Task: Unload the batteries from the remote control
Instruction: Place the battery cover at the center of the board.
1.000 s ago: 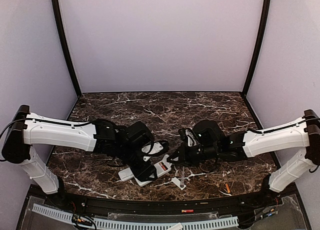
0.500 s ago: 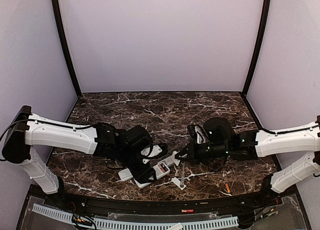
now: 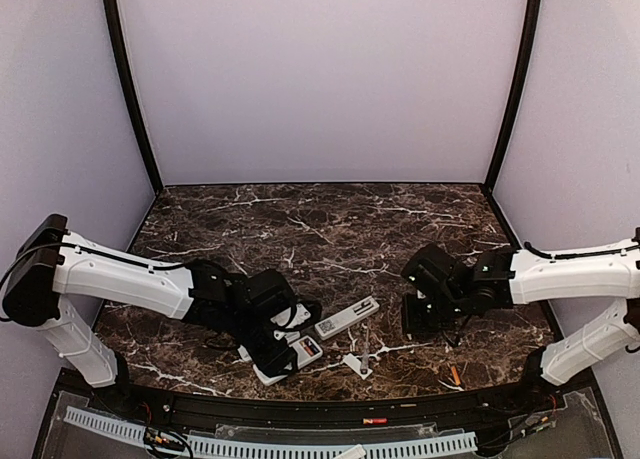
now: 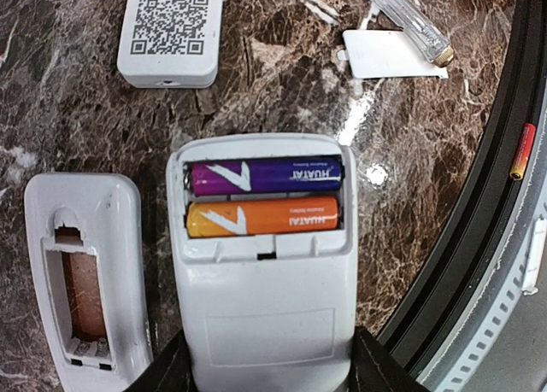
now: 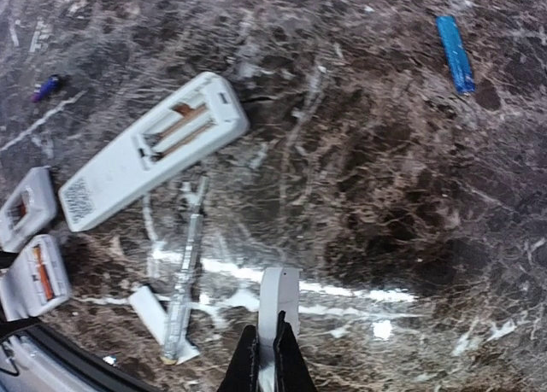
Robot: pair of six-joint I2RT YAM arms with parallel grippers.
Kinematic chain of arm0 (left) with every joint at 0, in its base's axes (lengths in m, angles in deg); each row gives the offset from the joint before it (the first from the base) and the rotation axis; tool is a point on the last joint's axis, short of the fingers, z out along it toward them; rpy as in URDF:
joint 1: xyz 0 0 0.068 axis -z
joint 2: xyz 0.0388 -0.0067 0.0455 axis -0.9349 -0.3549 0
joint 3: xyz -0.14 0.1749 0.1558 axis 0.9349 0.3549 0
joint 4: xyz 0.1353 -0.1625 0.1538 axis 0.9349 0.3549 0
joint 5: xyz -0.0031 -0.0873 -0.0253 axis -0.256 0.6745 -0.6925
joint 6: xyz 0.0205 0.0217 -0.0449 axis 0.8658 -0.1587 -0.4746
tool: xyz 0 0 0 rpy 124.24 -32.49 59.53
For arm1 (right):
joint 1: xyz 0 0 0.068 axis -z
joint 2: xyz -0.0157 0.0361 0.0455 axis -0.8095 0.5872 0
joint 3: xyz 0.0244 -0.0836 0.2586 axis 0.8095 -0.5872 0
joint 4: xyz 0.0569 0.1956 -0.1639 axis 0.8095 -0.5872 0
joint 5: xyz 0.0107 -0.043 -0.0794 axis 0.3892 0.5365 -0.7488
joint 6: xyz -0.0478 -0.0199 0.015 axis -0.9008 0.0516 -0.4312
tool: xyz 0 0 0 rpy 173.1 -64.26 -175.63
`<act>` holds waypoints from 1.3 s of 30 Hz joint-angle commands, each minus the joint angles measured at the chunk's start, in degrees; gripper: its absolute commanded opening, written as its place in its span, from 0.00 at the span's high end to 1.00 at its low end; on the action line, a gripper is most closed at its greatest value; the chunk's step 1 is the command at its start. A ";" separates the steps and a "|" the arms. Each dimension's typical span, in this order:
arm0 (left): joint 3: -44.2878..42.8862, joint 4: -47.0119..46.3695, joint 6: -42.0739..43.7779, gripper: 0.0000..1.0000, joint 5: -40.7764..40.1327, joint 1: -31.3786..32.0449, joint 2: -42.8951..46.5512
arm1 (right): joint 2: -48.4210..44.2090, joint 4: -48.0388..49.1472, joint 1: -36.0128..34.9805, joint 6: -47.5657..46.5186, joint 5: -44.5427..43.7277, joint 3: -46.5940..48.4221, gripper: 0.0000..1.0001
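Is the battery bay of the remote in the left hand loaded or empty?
Loaded: the bay of the remote is uncovered, with a purple battery and an orange battery side by side inside.

Remote [image 4: 261,315] clamped in gripper [image 4: 269,377], compartment open, purple battery [image 4: 265,175] seated above orange battery [image 4: 262,216], empty remote [image 4: 124,272] laid just left, QR remote [image 4: 171,29] up top, loose battery [image 4: 522,151] stuck in right-hand rail [image 4: 479,230].

Lower end of remote control [image 4: 261,298] and most of left claw [image 4: 269,377] beyond bottom edge
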 commanded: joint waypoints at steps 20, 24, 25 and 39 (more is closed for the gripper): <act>-0.68 1.79 2.10 0.82 -0.89 0.97 -0.93 | 13.23 -3.10 -0.38 -0.34 -4.94 4.48 0.67; -0.66 1.45 2.38 0.79 -0.54 1.06 -1.48 | 12.24 -3.09 -0.39 -0.25 -4.63 4.31 0.57; -0.66 1.33 2.43 0.78 -0.51 1.13 -1.56 | 11.83 -3.18 -0.47 -0.35 -4.62 4.29 0.55; 0.72 -0.93 0.40 0.44 0.49 1.15 -0.43 | 7.55 1.58 -2.71 1.18 1.65 1.57 0.42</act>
